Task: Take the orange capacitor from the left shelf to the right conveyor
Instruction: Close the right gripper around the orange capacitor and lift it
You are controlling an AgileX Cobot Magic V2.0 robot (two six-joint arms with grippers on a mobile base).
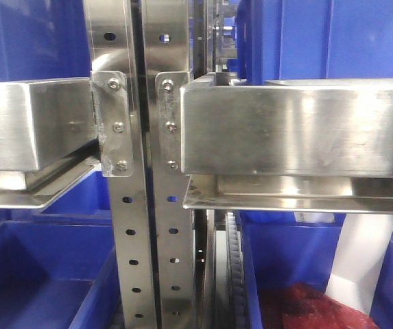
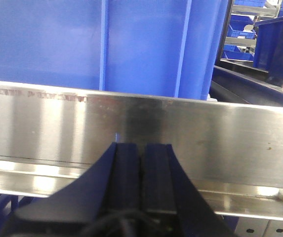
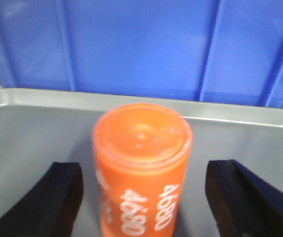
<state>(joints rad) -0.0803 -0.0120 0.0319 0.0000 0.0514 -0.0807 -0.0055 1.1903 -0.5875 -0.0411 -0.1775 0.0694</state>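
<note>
Front view: the left shelf (image 1: 148,226) fills my screen, with perforated steel posts, bolted brackets, brushed ledges on both sides and blue bins (image 1: 38,274) above and below. On the left wrist feed a steel ledge (image 2: 205,143) runs straight across, with a blue bin wall behind it. The left gripper (image 2: 142,148) is right up against that ledge, jaws pressed together with nothing between them. Over to the right wrist: a blue bin wall at the back and a grey tray (image 3: 32,128) in front of it. The right gripper (image 3: 143,173) is spread wide and has hold of nothing. The orange capacitor (image 3: 141,143) stands upright on the tray between the two fingers, clear of both, and I can read "4680" on its side.
</note>
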